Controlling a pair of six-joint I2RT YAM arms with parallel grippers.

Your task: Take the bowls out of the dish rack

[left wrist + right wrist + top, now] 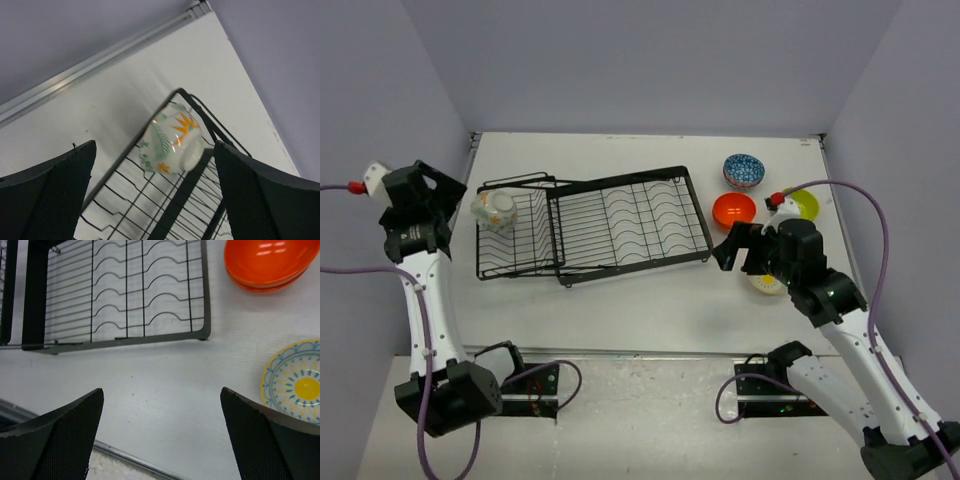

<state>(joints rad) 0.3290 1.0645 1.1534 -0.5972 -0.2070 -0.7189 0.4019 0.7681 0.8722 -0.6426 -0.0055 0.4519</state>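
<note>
Pincers on both arms stand wide open and hold nothing. The left pincer (pixel 155 150) hangs above the left end of the large black wire dish rack (pixel 620 215). In its wrist view the two dark fingers frame a small cream bowl with green leaf and orange flower marks (pixel 172 142). That bowl lies tipped on its side in the smaller basket-like section at the rack's left end, resting on the wires, apart from both fingers. The rack sits slightly askew on the white worktop (pixel 620 300), its slotted main section stretching away to the right.

The right pincer (pixel 161 391) hovers over bare worktop just off the rack's near right corner, touching nothing. To its right, on the worktop, lies a cream round bowl with a yellow centre and blue pattern (pixel 295 385), upright and partly hidden under the right arm in the top view. Farther back, right of the rack, a plain glossy orange bowl (pixel 734 209) stands upright near the rack's right edge without touching it. Beside it, toward the right wall, sits a plain lime green bowl (pixel 802 205), partly covered by the arm's cable. Behind those two stands a blue-and-white patterned bowl (pixel 744 170), closest to the back of the worktop.
</note>
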